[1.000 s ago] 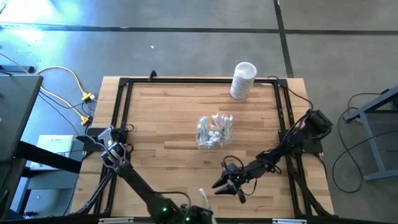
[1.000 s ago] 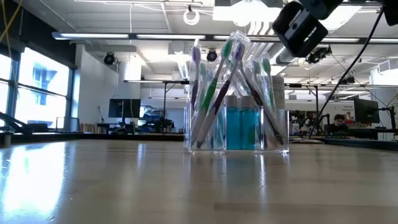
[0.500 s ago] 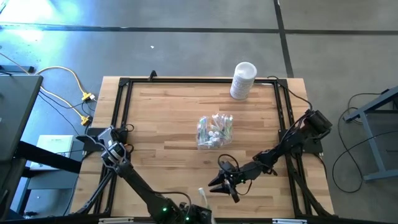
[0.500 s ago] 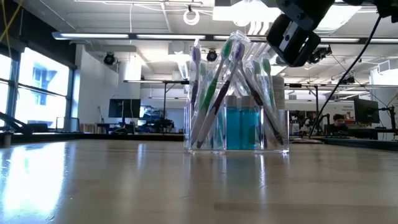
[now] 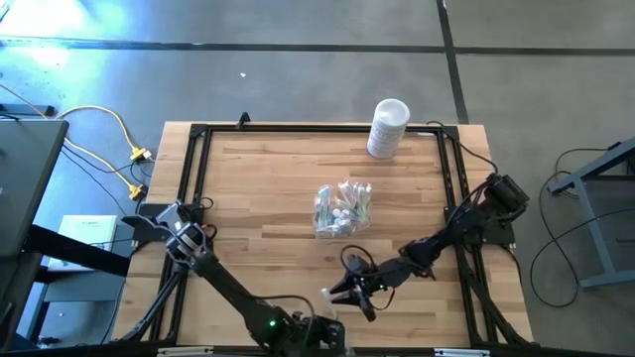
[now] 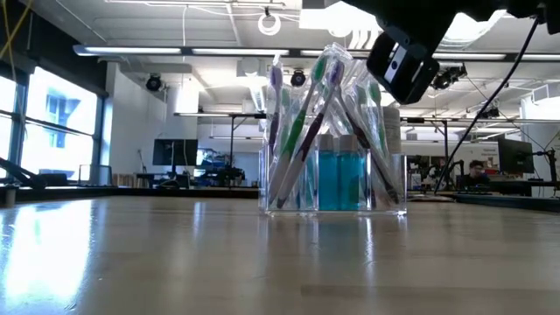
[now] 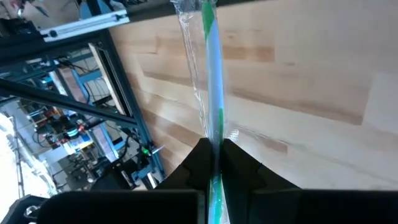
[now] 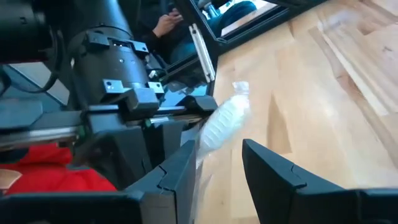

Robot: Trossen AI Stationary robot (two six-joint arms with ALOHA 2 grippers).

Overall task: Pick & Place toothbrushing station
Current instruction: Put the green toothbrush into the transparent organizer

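Note:
The toothbrushing station [image 5: 342, 208] is a clear cup holding several toothbrushes and teal tubes, and it stands upright on its base mid-table; it also shows in the low view [image 6: 332, 149]. My left gripper [image 5: 319, 315] is at the near edge, shut on a green-blue toothbrush in a clear wrapper [image 7: 211, 81]. My right gripper [image 5: 349, 290] is open just right of it. In the right wrist view the wrapped free end [image 8: 222, 121] lies just ahead of the gap between its fingers [image 8: 214, 165]. My left gripper pinches the wrapped toothbrush between its two fingers, on the shaft [image 7: 215, 144]. Most of its length sticks out past the fingertips, and the fingers lie along it. The toothbrush is lifted clear of the table, its free end toward my right gripper.
A white cylindrical canister [image 5: 388, 127] stands at the far right of the table. A black frame [image 5: 198, 134] runs around the tabletop. There is bare wood between the cup and the grippers.
My right gripper has gone toward the table's left edge, closing on the toothbrush held by my left gripper, and has stayed open. My left arm has shifted a little toward the right gripper, still holding the toothbrush.

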